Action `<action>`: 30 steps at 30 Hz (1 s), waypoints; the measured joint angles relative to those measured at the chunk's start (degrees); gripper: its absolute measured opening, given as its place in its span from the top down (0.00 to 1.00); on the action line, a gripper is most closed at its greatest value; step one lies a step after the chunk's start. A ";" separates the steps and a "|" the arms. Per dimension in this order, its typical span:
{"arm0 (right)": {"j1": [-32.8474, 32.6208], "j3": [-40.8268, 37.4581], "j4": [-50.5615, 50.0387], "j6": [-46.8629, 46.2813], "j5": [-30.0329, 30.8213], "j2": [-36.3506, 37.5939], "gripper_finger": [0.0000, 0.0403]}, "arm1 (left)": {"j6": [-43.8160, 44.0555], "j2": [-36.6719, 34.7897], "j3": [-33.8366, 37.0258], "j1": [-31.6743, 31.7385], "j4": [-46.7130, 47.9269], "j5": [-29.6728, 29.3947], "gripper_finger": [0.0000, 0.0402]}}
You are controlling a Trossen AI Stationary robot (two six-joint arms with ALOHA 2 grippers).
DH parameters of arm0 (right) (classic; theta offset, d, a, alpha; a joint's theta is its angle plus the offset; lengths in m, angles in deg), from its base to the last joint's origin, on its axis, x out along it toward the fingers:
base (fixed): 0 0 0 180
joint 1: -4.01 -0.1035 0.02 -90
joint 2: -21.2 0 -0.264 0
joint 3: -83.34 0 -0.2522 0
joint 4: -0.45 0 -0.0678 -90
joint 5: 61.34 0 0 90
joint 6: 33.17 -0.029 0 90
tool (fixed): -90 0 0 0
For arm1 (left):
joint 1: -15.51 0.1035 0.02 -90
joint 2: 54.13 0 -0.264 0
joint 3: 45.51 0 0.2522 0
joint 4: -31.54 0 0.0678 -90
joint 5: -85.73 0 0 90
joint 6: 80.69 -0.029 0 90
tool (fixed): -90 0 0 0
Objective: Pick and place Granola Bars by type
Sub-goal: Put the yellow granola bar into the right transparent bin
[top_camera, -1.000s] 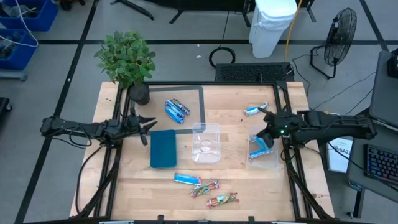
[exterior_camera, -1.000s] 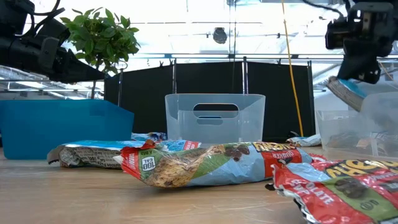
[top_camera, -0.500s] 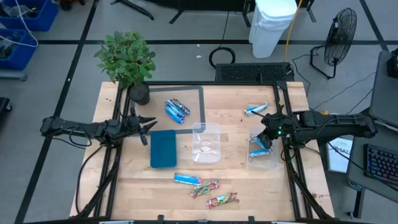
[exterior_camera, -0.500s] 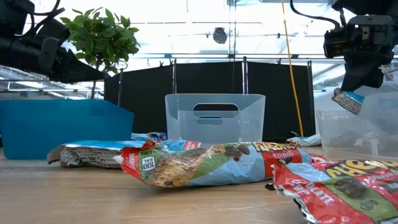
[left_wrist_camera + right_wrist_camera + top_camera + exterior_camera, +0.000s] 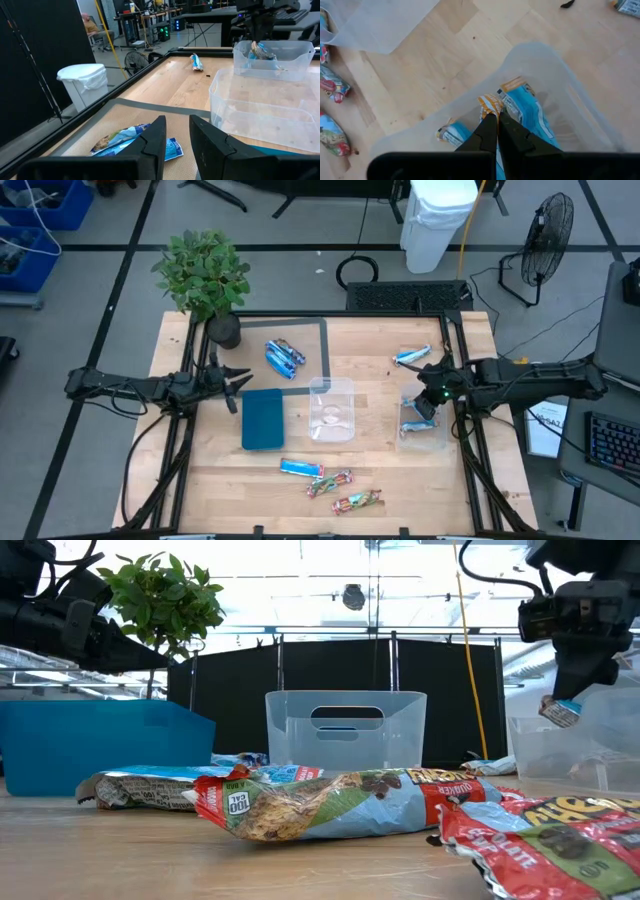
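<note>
My right gripper (image 5: 425,402) is over the clear tub (image 5: 424,430) at the table's right, shut on a light blue granola bar (image 5: 560,712). Another light blue bar (image 5: 522,110) lies in that tub. My left gripper (image 5: 240,385) waits at the table's left, slightly open, with nothing between its fingers (image 5: 155,137). Dark blue bars (image 5: 284,357) lie on the grey mat at the far side. One light blue bar (image 5: 411,357) lies far right and another (image 5: 300,469) lies near the front. Red and green bars (image 5: 345,492) lie beside that one. My right gripper pinches the bar's orange-and-white end (image 5: 491,102) between its two fingertips. The fingers slant down from the table's right side. The bar hangs below them inside the tub's opening; whether it touches the bars under it, I cannot tell.
A teal tray (image 5: 263,419) and a second clear tub (image 5: 331,409) stand mid-table. A potted plant (image 5: 205,280) stands at the far left corner. Black frame rails run along the table's edges.
My right gripper has tipped further down and sunk a little over the right tub. The light blue bar has come down with it and now hangs lower in the tub's opening.
</note>
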 joint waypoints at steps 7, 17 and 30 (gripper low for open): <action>0.02 0.00 0.03 -0.22 -0.04 -0.08 1.00 | -0.02 0.00 0.00 0.00 0.00 0.00 0.77; 0.01 0.00 0.11 -0.56 -0.01 -0.08 0.98 | -0.01 -0.01 0.00 0.00 0.00 0.00 0.77; 0.00 -0.03 2.83 1.15 2.43 -0.08 0.69 | -0.01 -0.01 0.00 0.00 0.00 0.00 0.77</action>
